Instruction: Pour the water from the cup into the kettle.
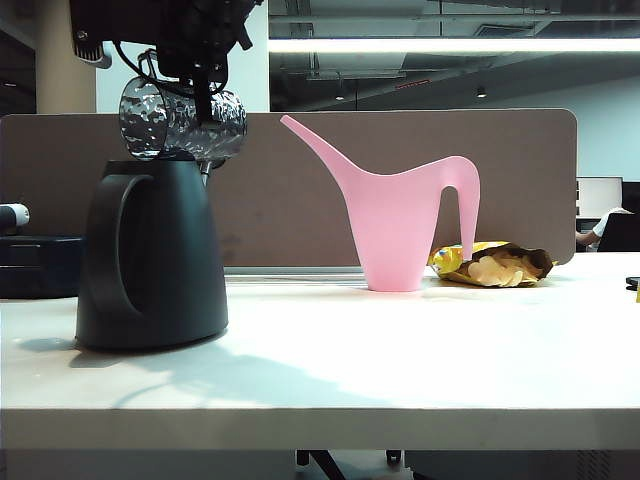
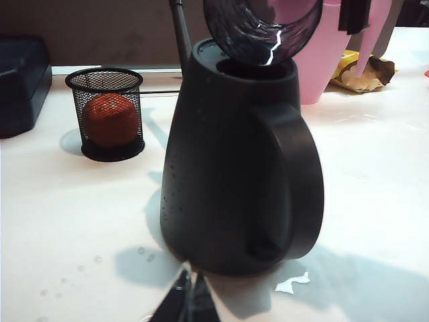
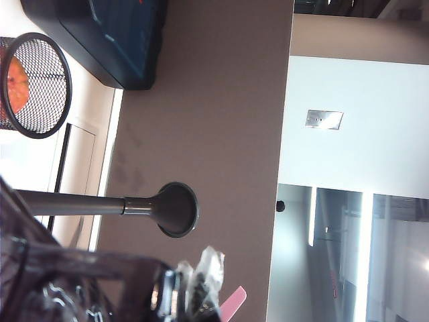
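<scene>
Exterior view | right tool (image 1: 205, 75) clamped on cup (image 1: 182, 122), tipped sideways over kettle (image 1: 150, 255) | left tool (image 2: 188, 302) closed, out of view

The cup (image 1: 182, 125), a small dimpled silvery mug, lies tipped on its side above the open top of the kettle (image 1: 152, 252), held up there by the right claw (image 1: 205, 75). The kettle, matte black and tapered with a large looped handle, stands upright on the counter (image 1: 400, 350) at the left.
</scene>
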You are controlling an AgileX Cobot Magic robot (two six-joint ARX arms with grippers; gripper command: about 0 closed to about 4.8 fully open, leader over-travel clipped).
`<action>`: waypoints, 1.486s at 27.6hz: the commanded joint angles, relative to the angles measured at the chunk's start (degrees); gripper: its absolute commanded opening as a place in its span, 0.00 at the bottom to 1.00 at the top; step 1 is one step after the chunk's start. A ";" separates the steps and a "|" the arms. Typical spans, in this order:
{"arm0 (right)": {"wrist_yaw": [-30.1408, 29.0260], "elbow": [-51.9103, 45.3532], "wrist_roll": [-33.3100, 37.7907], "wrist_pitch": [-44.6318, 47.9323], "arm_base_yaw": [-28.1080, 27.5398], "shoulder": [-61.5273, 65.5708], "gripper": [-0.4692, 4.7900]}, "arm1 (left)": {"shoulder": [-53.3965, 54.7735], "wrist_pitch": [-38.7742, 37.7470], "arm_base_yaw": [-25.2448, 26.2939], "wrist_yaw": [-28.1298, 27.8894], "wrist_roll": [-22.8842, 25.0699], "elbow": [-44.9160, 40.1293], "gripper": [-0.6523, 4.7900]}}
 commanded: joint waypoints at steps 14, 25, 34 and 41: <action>2.03 0.44 4.52 0.87 -0.79 -4.81 0.08 | 0.04 0.35 -0.04 0.42 -0.17 0.11 0.11; 5.51 0.44 14.71 0.50 -4.22 -11.17 0.08 | 0.04 0.35 -0.04 0.22 -0.17 0.11 0.11; 6.67 0.33 42.93 -11.45 -14.84 -21.99 0.08 | 0.04 0.35 -0.04 0.22 -0.17 0.11 0.11; 3.54 0.31 57.42 -21.46 -20.96 -25.88 0.08 | 0.04 0.37 -0.04 0.20 -0.17 0.11 0.11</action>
